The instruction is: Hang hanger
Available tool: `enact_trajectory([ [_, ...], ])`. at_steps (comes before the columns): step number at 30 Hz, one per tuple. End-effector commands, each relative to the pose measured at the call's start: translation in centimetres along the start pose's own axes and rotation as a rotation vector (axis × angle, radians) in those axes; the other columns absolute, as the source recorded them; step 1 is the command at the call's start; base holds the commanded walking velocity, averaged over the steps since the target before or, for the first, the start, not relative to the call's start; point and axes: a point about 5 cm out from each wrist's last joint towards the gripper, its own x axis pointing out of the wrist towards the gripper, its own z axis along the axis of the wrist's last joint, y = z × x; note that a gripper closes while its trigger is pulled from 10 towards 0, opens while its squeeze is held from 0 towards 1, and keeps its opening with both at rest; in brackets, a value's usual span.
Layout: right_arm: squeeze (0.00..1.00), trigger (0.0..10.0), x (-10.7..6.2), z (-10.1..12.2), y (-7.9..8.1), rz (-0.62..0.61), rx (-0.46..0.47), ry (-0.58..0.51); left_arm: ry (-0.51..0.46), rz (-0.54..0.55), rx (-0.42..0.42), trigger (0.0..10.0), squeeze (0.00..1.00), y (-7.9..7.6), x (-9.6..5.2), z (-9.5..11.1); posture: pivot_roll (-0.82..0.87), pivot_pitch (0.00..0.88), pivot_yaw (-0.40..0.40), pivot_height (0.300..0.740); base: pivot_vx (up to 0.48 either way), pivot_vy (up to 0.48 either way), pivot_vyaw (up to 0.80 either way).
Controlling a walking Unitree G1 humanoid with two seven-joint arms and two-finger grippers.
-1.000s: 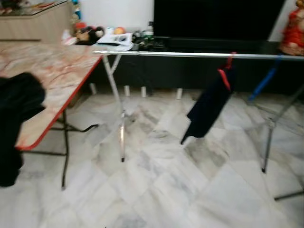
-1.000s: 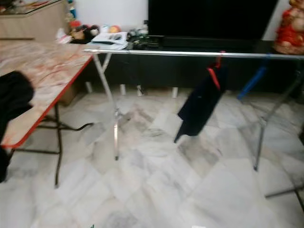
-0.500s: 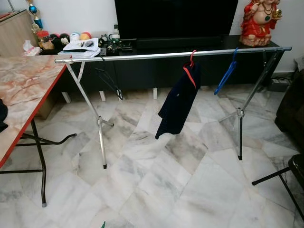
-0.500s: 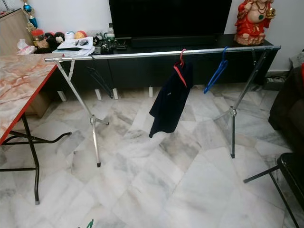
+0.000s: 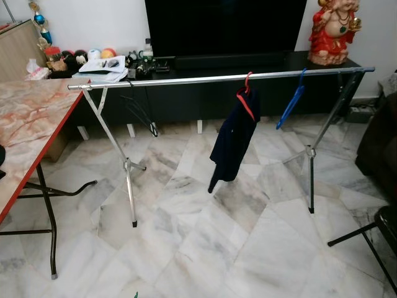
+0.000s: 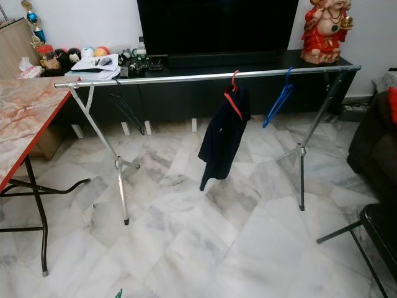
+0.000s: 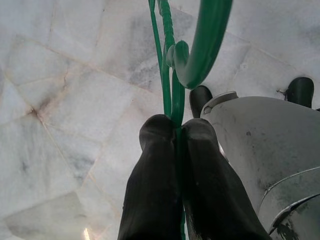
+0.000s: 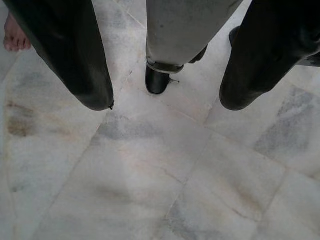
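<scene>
While cropped, the left tool (image 7: 172, 131) pinches a green hanger (image 7: 200, 47).

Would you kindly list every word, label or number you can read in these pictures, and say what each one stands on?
None can be read.
Papers on the black TV cabinet: any print is too small and blurred.
Small bottles and containers beside them: labels illegible.
Green hanger in the left pincer: unmarked.

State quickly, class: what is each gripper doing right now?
Left gripper: closed on the green hanger.
Right gripper: open, holding nothing, above the marble floor.
</scene>
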Motion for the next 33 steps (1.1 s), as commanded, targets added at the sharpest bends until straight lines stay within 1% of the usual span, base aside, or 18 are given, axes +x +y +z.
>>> enact_trajectory([
  [1,0.0,10.0,0.0,-0.1,0.4,0.008,0.0,0.008,0.044,-0.01,-0.015,10.0,0.0,-0.2,-0.2,-1.2,0.07,0.062,0.048,0.74,0.33,0.0,0.0],
  [3,0.0,10.0,0.0,-0.1,0.3,0.01,0.0,0.008,0.044,-0.01,-0.015,10.0,0.0,-0.2,-0.2,-1.2,0.07,0.062,0.048,0.74,0.337,0.0,0.0],
  [8,0.0,10.0,-0.1,-0.5,-0.7,0.003,0.001,0.013,0.045,-0.01,-0.016,10.0,0.0,-0.2,-0.2,-1.2,0.07,0.063,0.048,0.74,0.341,0.0,0.0],
  [10,0.0,10.0,-0.2,-0.7,-1.7,-0.006,0.003,0.015,0.045,-0.01,-0.016,10.0,0.0,-0.2,-0.2,-1.2,0.07,0.063,0.048,0.74,0.343,0.0,0.0],
  [11,0.0,10.0,-0.2,-0.7,-1.7,-0.006,0.003,0.015,0.045,-0.01,-0.016,10.0,0.0,-0.2,-0.2,-1.2,0.07,0.063,0.048,0.74,0.345,0.0,0.0],
  [12,0.0,10.0,-0.3,-0.7,-2.1,-0.01,0.004,0.015,0.045,-0.011,-0.016,10.0,0.0,-0.2,-0.2,-1.2,0.07,0.063,0.048,0.74,0.349,0.0,0.0],
  [16,0.0,10.0,-0.3,-0.7,-2.2,-0.012,0.005,0.015,0.045,-0.011,-0.016,10.0,0.0,-0.2,-0.2,-1.2,0.07,0.063,0.048,0.74,0.345,0.0,0.0],
  [19,0.0,10.0,-0.3,-0.7,-2.2,-0.013,0.007,0.014,0.045,-0.011,-0.016,10.0,0.0,-0.2,-0.2,-1.2,0.07,0.063,0.048,0.74,0.345,0.0,0.0],
  [21,0.0,10.0,-0.1,-0.4,-1.1,-0.005,0.009,0.012,0.045,-0.012,-0.017,10.0,0.0,-0.2,-0.1,-1.2,0.07,0.06,0.048,0.74,0.349,0.0,0.0],
  [22,0.0,10.0,-0.1,-0.4,-1.1,-0.005,0.009,0.012,0.045,-0.012,-0.017,10.0,0.0,-0.2,-0.1,-1.2,0.07,0.06,0.048,0.74,0.349,0.0,0.0],
  [26,0.0,10.0,0.0,0.0,0.0,0.004,0.012,0.006,0.045,-0.014,-0.016,10.0,0.0,-0.2,-0.1,-1.2,0.07,0.06,0.048,0.74,0.349,0.0,0.0],
  [33,0.0,10.0,0.0,0.0,0.4,0.003,0.01,0.006,0.045,-0.017,-0.014,10.0,0.0,-0.2,-0.2,-1.2,0.07,0.056,0.049,0.74,0.349,0.0,0.0],
])
